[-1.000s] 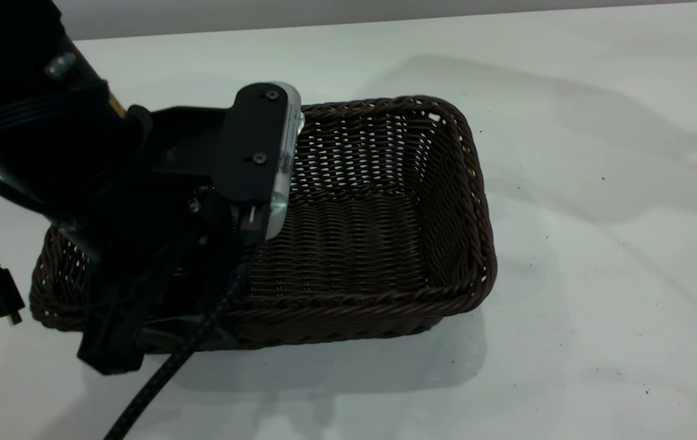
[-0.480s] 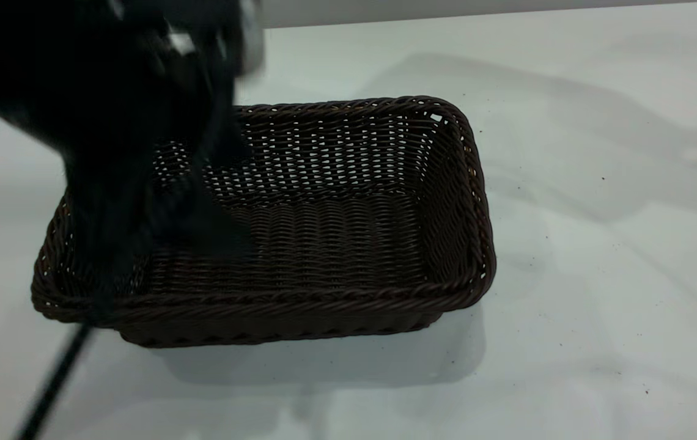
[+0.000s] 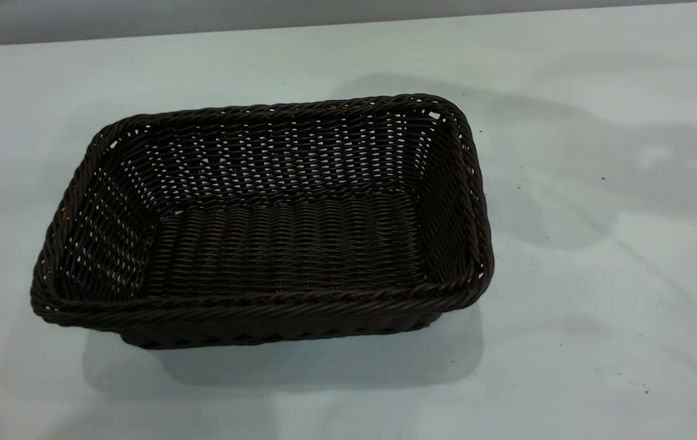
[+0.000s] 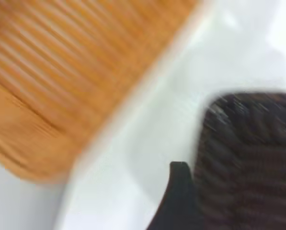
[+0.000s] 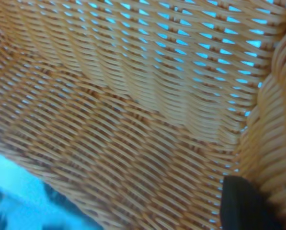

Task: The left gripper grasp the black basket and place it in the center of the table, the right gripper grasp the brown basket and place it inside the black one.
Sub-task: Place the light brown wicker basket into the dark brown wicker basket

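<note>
Black basket (image 3: 263, 226) sits upright and empty on the white desk (image 3: 599, 244), long side toward the outside camera, nothing touching it. Looks like it has been put where it belongs, mouth up and unobstructed, so the other basket can drop straight in.

Left hand (image 4: 177, 201) is out of the outside view. Its wrist camera shows one dark finger just beside the black basket's outer wall (image 4: 248, 163), off the rim, with bare desk next to it. Only one finger shows, so I cannot tell how wide that hand is; it holds nothing visible. The blurred brown basket (image 4: 61, 81) fills the far side of that view, over the desk.

Brown basket (image 5: 133, 110) is not in the outside view, but the left wrist camera shows it off to one side of the black basket. The right wrist camera is filled with its orange-tan weave, floor and one wall seen from inside. Right hand (image 5: 245, 206) shows one dark finger against the inner face of the braided rim, at a corner. That reads as a rim grasp, one finger inside, the other presumably outside and hidden, so likely closed on the wall, though the pinch itself is not visible.

Judgement: first half done; brown basket carry into the black one remains.
</note>
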Controlling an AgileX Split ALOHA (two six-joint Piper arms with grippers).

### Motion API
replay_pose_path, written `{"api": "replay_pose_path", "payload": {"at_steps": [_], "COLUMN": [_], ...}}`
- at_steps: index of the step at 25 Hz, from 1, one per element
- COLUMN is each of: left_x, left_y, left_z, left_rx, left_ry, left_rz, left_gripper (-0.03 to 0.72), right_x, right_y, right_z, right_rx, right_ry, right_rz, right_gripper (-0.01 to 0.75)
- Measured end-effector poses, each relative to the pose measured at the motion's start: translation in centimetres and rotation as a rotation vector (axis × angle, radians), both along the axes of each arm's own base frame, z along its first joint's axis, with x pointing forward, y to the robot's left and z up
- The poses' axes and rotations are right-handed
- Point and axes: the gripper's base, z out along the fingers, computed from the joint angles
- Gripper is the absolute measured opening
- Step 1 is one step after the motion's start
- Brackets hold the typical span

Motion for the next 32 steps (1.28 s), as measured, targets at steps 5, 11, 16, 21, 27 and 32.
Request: {"api": "replay_pose_path", "payload": {"at_steps": [5,11,16,21,27,32], "left_x": [-1.3,-1.2,-0.9,-0.8,-0.8,-0.8], "left_y": [1.9,2.5,2.9,3.1,3.1,3.1], "left_z": [4.1,5.6,6.8,7.1,7.1,7.1], "left_rx": [-0.191,-0.267,-0.336,-0.351,-0.349,-0.349], "left_ry": [-0.212,-0.331,-0.452,-0.479,-0.482,-0.484], "left_rz": [0.086,0.141,0.203,0.216,0.216,0.217], "left_gripper": [0.527,0.500,0.465,0.435,0.428,0.427], "right_x": [1.5,2.5,2.3,1.9,1.4,1.2], "right_y": [3.0,5.9,8.4,9.4,10.6,11.2], "right_z": [-0.5,-3.9,-5.8,-6.0,-6.0,-6.0], "right_rx": [0.017,-0.024,-0.065,-0.086,-0.093,-0.097], "right_ry": [0.059,0.143,0.195,0.202,0.203,0.208], "right_rz": [0.130,0.208,0.284,0.312,0.349,0.360], "right_gripper": [0.108,0.108,0.108,0.108,0.107,0.107]}}
